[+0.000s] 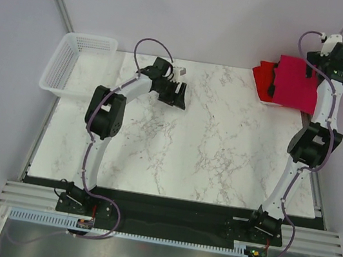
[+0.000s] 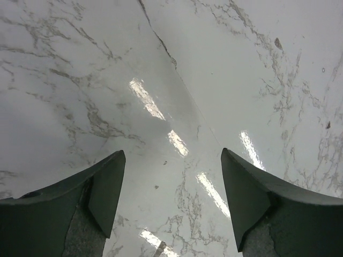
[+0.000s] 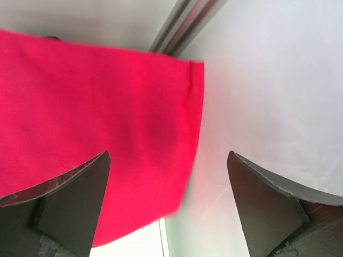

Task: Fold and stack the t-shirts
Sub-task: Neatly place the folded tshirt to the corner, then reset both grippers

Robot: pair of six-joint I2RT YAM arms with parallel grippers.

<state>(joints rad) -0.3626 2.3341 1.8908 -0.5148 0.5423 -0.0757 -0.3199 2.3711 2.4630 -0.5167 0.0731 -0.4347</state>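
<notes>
Find the crimson-pink cloth t-shirt [image 1: 294, 81] at the far right corner of the white marble-patterned table [image 1: 220, 149], lying on top of an orange-red folded t-shirt [image 1: 263, 74], with the left part of the latter showing from under it. Anything further beneath: impossible to tell.

Reaching over that pile with the right gripper [image 1: 314, 65], jaws spread wide and holding nothing. In the wrist view, crimson cloth behind the left finger only, bare wall past the right one.

Hovering over bare marble near the middle of the table's far half with the left gripper [image 1: 178, 95], likewise wide open and empty, not far from the white plastic mesh basket [image 1: 71, 64] at the far left edge.

Probably topping off or squaring the stack. To do that well:
- Keep the jaws open and clear of the cloth when lifting away, so as not to snag the top layer.
- Go straight up before swinging back toward the near side.
- If tidying, nudge the crimson edge leftward until flush with the orange-red one, pressing lightly and never pinching a single layer.
- Expect soft cloth to slump or unfold if pulled by one corner.

No brand, label or readable writing anywhere in view
</notes>
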